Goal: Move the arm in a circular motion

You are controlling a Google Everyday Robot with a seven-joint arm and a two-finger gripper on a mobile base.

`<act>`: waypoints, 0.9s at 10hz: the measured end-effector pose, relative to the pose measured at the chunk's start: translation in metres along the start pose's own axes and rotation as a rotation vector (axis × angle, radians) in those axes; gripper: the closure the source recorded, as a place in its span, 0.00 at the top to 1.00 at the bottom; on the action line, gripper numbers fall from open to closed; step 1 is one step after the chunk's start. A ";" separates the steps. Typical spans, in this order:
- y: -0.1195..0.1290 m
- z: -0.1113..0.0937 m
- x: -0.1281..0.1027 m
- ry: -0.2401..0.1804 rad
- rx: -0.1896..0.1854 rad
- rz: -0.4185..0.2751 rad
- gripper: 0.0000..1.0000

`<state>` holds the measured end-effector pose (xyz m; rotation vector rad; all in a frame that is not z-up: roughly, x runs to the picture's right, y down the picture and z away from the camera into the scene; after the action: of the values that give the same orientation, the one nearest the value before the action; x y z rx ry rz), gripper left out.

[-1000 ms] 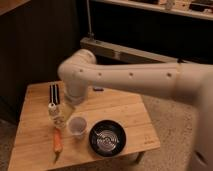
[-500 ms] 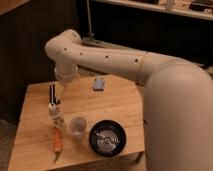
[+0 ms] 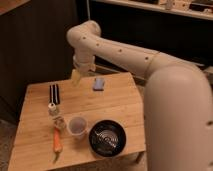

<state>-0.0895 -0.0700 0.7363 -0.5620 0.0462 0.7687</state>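
One arm (image 3: 120,50), white and thick-jointed, enters from the right of the frame and bends down at upper centre. Its pale yellowish hand (image 3: 76,76) hangs over the back of the desk (image 3: 120,102), between a black strip (image 3: 54,93) and a small blue item (image 3: 99,83); whether the hand is spread or pressed together cannot be told. Lower on the desk: clear cup (image 3: 76,126), dark bowl (image 3: 107,137), orange carrot (image 3: 57,141); progress, as a judgement: this pose could be any point of the circle, so the share done and left is undeterminable.
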 end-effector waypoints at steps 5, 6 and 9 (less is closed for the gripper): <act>-0.041 -0.026 0.120 0.018 0.039 0.170 0.80; -0.042 -0.030 0.141 0.024 0.040 0.192 0.80; -0.009 -0.030 0.221 0.053 0.009 0.235 0.80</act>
<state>0.0813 0.0526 0.6624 -0.5747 0.1670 0.9818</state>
